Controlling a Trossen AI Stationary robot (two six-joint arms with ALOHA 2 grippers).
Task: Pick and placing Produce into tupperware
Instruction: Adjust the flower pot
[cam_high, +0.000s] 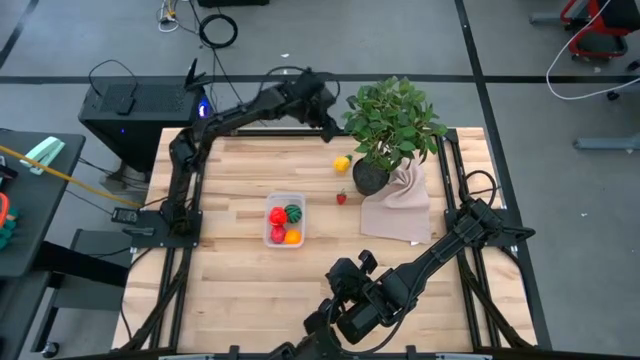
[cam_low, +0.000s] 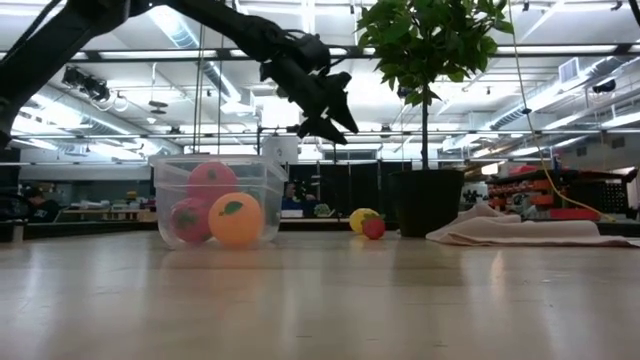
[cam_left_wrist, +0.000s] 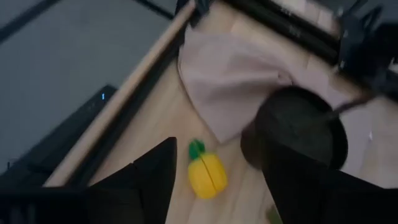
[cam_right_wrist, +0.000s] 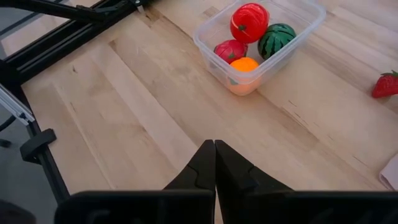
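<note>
Fingers spread over the yellow fruit

Left gripper (cam_left_wrist: 214, 180) has its fingers wide apart, up in the air above the yellow fruit (cam_left_wrist: 206, 173) by the plant pot (cam_high: 369, 178). Right gripper (cam_right_wrist: 215, 163) is pinched closed near the table's front edge. Tupperware (cam_high: 285, 219) sits mid-table with four pieces inside; strawberry (cam_high: 342, 197) lies between it and the beige cloth (cam_high: 398, 210).

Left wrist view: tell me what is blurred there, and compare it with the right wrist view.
Left wrist view: soft throughout, the yellow toy fruit, beige cloth and dark pot smeared as by motion. Right wrist view: crisp, the tupperware and wood grain sharp.
</note>
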